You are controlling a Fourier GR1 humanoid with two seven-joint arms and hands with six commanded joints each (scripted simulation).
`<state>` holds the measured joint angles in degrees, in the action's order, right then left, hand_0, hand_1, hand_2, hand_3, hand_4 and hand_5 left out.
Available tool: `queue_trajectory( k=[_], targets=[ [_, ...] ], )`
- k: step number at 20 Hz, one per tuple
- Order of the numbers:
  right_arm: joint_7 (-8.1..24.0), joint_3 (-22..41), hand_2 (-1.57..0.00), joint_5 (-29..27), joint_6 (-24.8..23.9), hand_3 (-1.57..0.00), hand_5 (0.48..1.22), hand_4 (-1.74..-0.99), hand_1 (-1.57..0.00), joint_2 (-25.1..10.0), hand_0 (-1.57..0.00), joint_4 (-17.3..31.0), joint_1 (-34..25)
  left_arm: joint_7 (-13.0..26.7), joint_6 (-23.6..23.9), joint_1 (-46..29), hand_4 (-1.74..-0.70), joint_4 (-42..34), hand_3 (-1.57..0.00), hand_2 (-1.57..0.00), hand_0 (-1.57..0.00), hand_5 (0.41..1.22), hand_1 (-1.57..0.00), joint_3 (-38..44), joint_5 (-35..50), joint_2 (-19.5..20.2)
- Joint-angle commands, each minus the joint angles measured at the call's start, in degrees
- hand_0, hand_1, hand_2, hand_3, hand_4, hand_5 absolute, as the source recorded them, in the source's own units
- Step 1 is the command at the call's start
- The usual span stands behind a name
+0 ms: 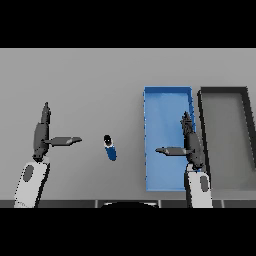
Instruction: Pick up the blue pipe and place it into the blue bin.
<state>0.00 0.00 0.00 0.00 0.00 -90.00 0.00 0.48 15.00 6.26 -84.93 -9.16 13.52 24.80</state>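
Blue and small, the blue pipe (110, 148) lies on the grey desk (90, 80), between the two hands. It is not in the blue bin (167, 92) yet, and nothing is touching it.

The left hand (41, 136) is on the pipe's left side, with its fingers straight and its thumb sticking out toward the pipe. It holds nothing. The thumb tip is near the pipe but not touching it. The right hand (191, 145) hangs over the blue bin, spread open and empty too, with its thumb pointing left. A dark bin (224, 91) sits just beside the blue bin, on the far right.

The pipe's long side runs mostly up and down in the head view, tipped a little, with the dark end farther from the robot. It may be lying flat, but that is hard to tell from above.

The pipe looks a bit closer to the left hand. The bin lies to the pipe's right, so the pipe must travel that way.
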Motion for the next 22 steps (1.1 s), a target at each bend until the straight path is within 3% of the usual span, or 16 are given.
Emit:
queue_trajectory(
  k=[1,6,8,9,13,14,17,22],
  targets=[
    [0.0,0.0,0.0,0.0,-0.1,0.0,0.594,-1.21,0.0,0.0,0.0,0.0,0.0,-0.3,0.0,0.0,-0.97,0.0,0.0,0.0,0.0,0.594,0.0,0.1,0.0,0.0],
    [0.3,0.2,0.0,0.3,-0.6,0.0,0.594,-1.21,0.0,0.3,0.0,-0.2,-0.1,-0.5,-0.1,-0.2,-0.97,-0.5,0.0,0.0,0.0,0.594,0.0,0.1,0.1,0.2],
    [-4.7,3.9,0.0,7.6,1.6,0.0,0.592,-1.206,0.0,-6.2,0.0,-3.3,1.9,-5.4,-12.3,-0.8,-0.97,0.3,0.0,0.0,0.0,0.595,0.0,-2.3,0.2,7.8],
    [-4.9,5.1,0.0,9.5,2.1,0.0,0.589,-1.198,0.0,-7.5,0.0,-4.2,2.5,-6.4,-15.4,-0.8,-0.97,0.7,0.0,0.0,0.0,0.596,0.0,-2.8,0.3,9.5],
    [-4.3,7.2,0.0,12.8,2.3,0.0,0.587,-1.191,0.0,-8.5,0.0,-5.8,3.6,-7.9,-19.6,0.0,-0.97,2.1,0.0,0.0,0.0,0.598,0.0,-4.0,0.1,10.7],
    [-2.9,7.6,0.0,13.3,1.9,0.0,0.585,-1.187,0.0,-8.0,0.0,-5.7,2.9,-8.9,-20.3,-0.5,-0.97,1.0,0.0,0.0,0.0,0.593,0.0,-4.4,0.1,11.0],
    [-3.1,7.0,0.0,12.2,2.6,0.0,0.579,-1.187,0.0,-8.8,0.0,-6.9,3.9,-11.0,-24.2,-3.3,-0.98,-3.8,0.0,0.0,0.0,0.583,0.0,-6.1,0.7,13.5],
    [-3.4,6.6,0.0,10.8,3.3,0.0,0.58,-1.225,0.0,-8.4,0.0,-6.3,3.1,-3.1,-26.9,-5.5,-1.02,-12.2,0.0,0.0,0.0,0.512,0.0,-12.2,-0.8,15.0]
  ],
)
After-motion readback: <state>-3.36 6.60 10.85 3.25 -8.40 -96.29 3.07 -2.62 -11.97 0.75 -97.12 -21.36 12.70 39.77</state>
